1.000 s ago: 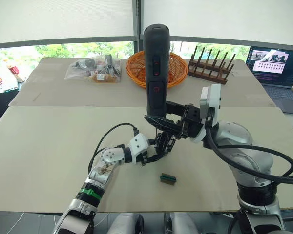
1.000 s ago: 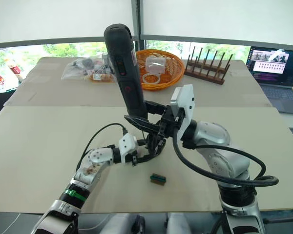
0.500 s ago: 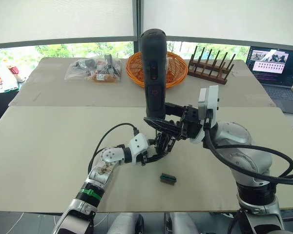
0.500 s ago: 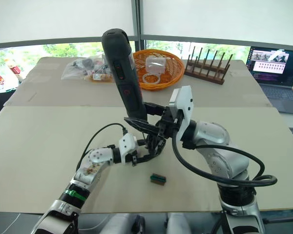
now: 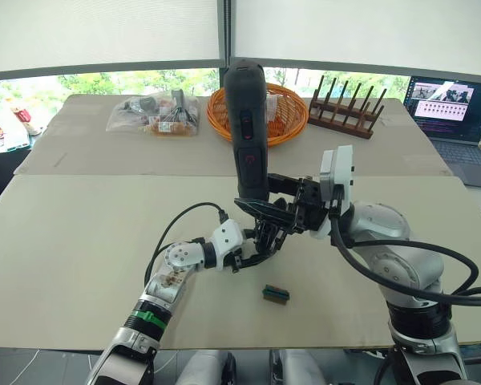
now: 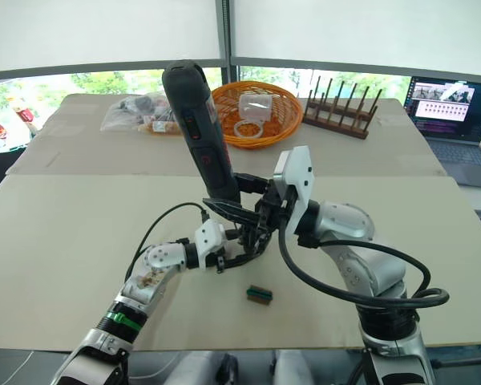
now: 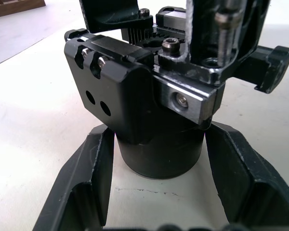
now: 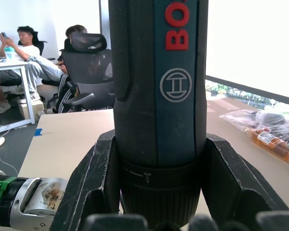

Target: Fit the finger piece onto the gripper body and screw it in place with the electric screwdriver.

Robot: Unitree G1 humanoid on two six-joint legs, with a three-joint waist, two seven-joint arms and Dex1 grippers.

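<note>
The electric screwdriver [image 5: 247, 136] stands nearly upright over the table's middle, its top leaning a little to the left. My right gripper [image 5: 262, 210] is shut on its lower barrel [image 8: 159, 144]. The metal bit [image 7: 226, 24] comes down onto the top of the gripper body [image 7: 135, 82]. That body stands on its round base [image 7: 159, 156] on the table, and my left gripper [image 7: 161, 139] is shut on the base from both sides. A black finger [image 7: 272, 67] sticks out of the body's side. I cannot tell the finger piece apart from the body.
A small green-brown block [image 5: 276, 293] lies just in front of the grippers. At the back stand an orange basket [image 5: 293, 120], a wooden rack [image 5: 349, 108] and a plastic bag of parts [image 5: 154, 114]. A laptop [image 5: 451, 108] sits far right. People [image 8: 19, 57] sit behind.
The screwdriver's top has sunk and tipped to the left, and my right wrist has shifted slightly left with it. The left gripper and the gripper body have stayed put.
</note>
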